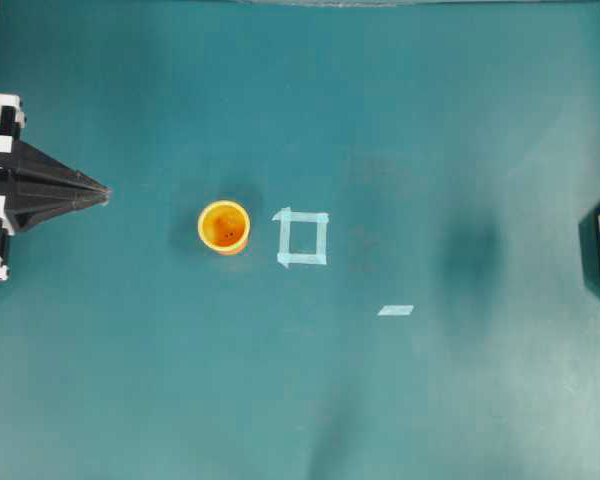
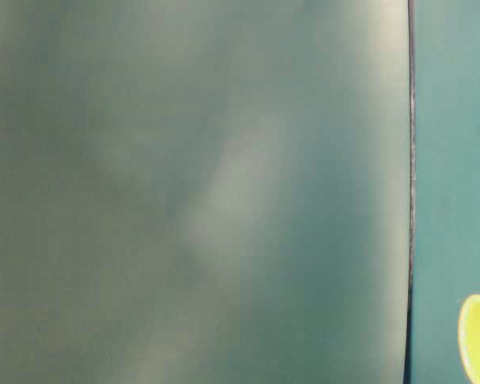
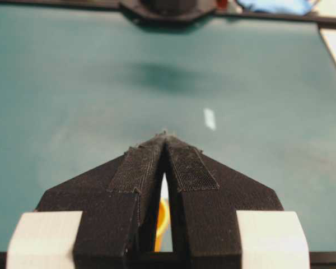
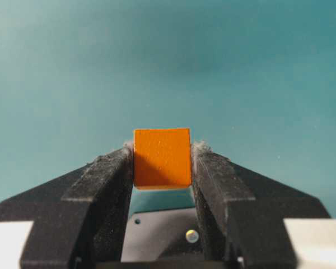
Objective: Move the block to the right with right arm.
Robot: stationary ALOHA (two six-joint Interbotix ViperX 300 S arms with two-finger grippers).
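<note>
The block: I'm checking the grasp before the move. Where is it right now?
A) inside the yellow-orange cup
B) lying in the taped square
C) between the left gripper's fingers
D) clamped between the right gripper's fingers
D: the right wrist view shows the block pinched between the fingers of the right gripper, off the table.

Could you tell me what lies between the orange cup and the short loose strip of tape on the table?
In the overhead view, a pale tape square lies between the orange cup and the short tape strip.
</note>
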